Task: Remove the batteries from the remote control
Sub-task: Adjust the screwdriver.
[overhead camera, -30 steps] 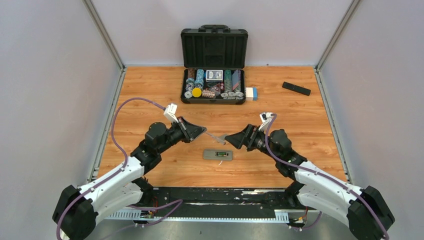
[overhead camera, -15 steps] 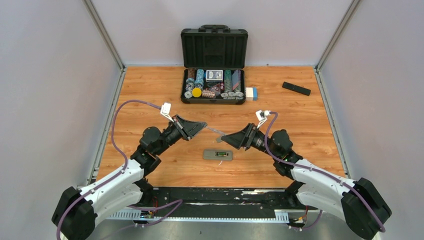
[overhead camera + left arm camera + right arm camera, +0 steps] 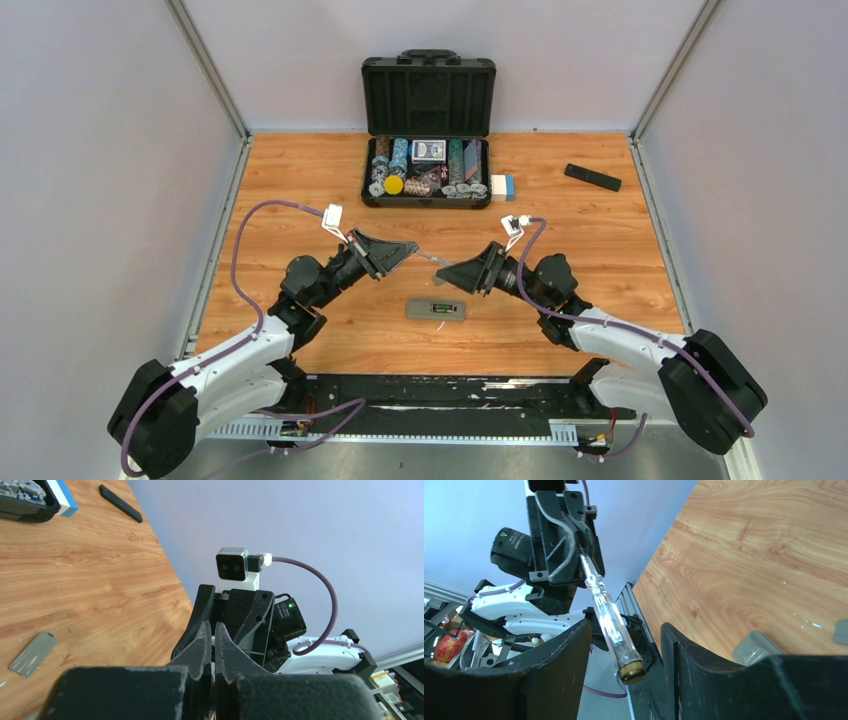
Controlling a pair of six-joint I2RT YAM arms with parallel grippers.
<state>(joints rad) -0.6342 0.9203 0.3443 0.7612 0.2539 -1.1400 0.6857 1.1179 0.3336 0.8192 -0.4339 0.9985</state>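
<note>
Two grippers are observed facing each other above the wooden table (image 3: pixel 300 180), tips close together. Left gripper (image 3: pixel 214 627) is found pressed together, pinching the thin metal shaft of a clear-handled screwdriver (image 3: pixel 609 615). The tool is held off the table at a slant, its brass-capped handle end pointed at the right arm. Right gripper (image 3: pixel 625 630) is noted with fingers partly spread, one on either side of that handle end, a gap visible on each side. The grey remote control (image 3: pixel 436 309) is located flat on the table, just nearer the arm bases than the grippers and touched by neither. A small dark and green patch is seen in its upper face; the batteries cannot be told apart there. An open black case (image 3: pixel 428 95) of chips is recorded at the far edge
</note>
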